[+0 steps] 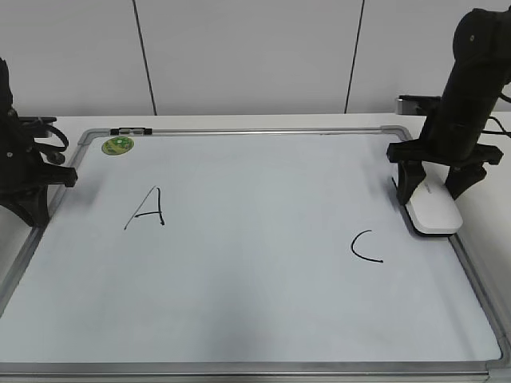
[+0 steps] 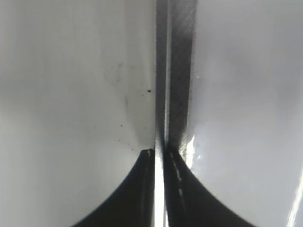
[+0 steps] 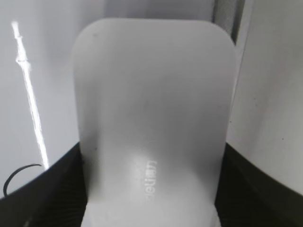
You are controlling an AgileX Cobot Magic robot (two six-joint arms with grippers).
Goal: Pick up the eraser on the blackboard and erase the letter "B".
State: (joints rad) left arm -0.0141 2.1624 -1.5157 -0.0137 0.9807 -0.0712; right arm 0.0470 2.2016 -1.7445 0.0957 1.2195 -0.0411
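The eraser (image 1: pixel 433 211) is a white glossy block lying at the right edge of the blackboard (image 1: pixel 255 319), just above the black "C" (image 1: pixel 365 246). My right gripper (image 1: pixel 435 185) stands over the eraser's far end with a finger against each long side. In the right wrist view the eraser (image 3: pixel 154 118) fills the space between the two dark fingers (image 3: pixel 151 189), grey print showing. The black "A" (image 1: pixel 148 207) is at the left. No letter "B" shows on the board. My left gripper (image 2: pixel 161 153) is shut and empty over the board's left frame (image 2: pixel 165 71).
A green round sticker (image 1: pixel 117 145) sits at the board's far left corner. The silver frame (image 1: pixel 471 275) runs under the eraser. The left arm (image 1: pixel 24 175) stands beside the board's left edge. A white table lies beyond the board.
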